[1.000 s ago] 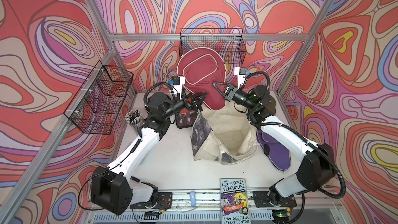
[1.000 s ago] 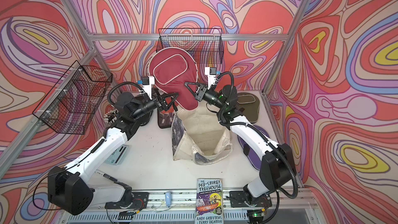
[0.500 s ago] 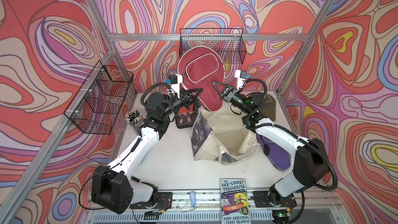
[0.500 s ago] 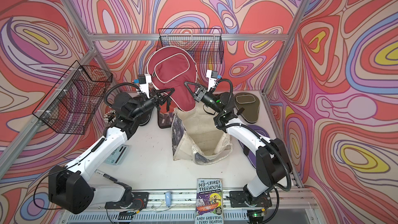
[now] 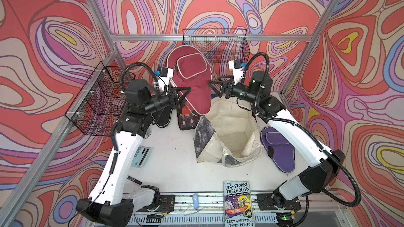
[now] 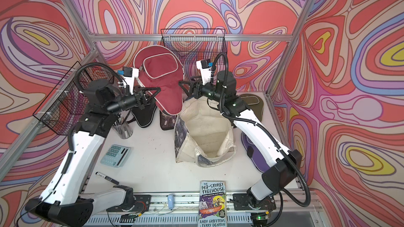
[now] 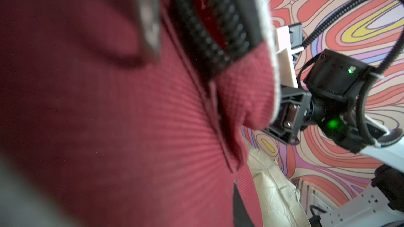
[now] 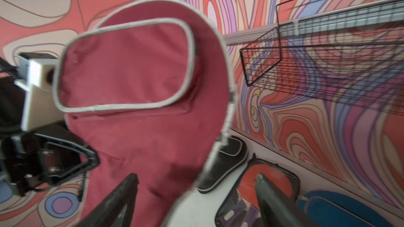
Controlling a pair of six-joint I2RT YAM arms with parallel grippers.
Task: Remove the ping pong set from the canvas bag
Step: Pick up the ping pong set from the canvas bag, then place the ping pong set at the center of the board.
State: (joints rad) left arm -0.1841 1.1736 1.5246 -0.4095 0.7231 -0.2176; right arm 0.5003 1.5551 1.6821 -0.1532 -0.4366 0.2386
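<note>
One maroon case (image 5: 190, 73) pinched in left jaws above canvas bag (image 5: 228, 117); right jaws wide apart.

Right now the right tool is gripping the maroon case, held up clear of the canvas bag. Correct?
No, it is the left tool gripping the maroon case, held up clear of the canvas bag. The right wrist view shows the right tool open, not clamping it.

Bright even light, faint shadows, close maroon case (image 7: 98, 116) blurred
</note>
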